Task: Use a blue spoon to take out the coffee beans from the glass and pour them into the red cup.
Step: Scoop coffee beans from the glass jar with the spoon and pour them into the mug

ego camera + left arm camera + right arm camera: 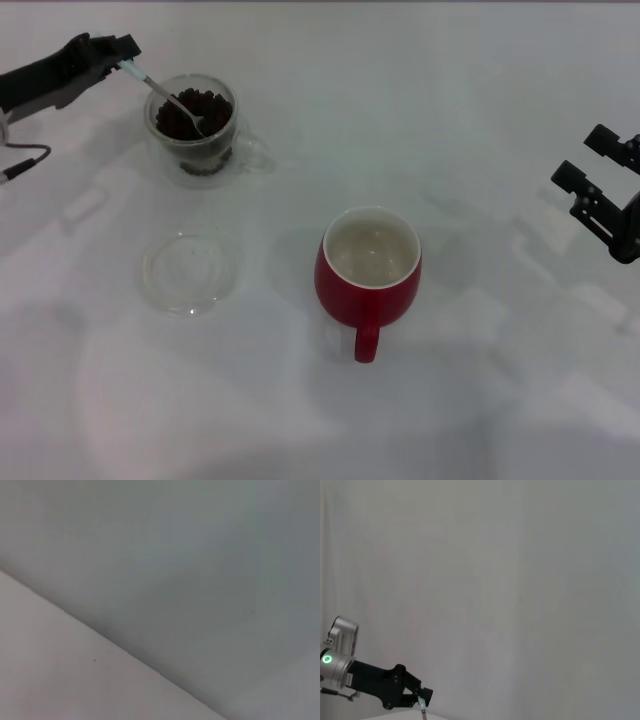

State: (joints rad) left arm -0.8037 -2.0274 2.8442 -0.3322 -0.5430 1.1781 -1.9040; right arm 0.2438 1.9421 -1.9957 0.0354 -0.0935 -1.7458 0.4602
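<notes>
Now the blue spoon [168,100] sits tilted w/ its metal bowl down among the coffee beans [193,110] inside the glass [195,130], neck slanting up and out over the glass rim toward the far-left corner of the head view. Its pale handle end is pinched in the left gripper [128,62], fingers pressed together on it, arm reaching in from the left edge; the right wrist view also catches that gripper far off [421,701] w/ the spoon handle [422,711] poking down from it. Glass stands upright on the white bench [480,150], far-left area, side handle pointing right, beans heaped dark inside. Nearer the robot, just in front of the glass, lies a flat clear saucer [190,272], apart from it. Red cup [368,266] stands upright about centre, well apart from the glass, cream inside showing no beans, loop handle facing the robot. Right gripper [592,180] hangs at the right edge, fingers spread, holding nothing. Left wrist view shows only blank grey surfaces.
</notes>
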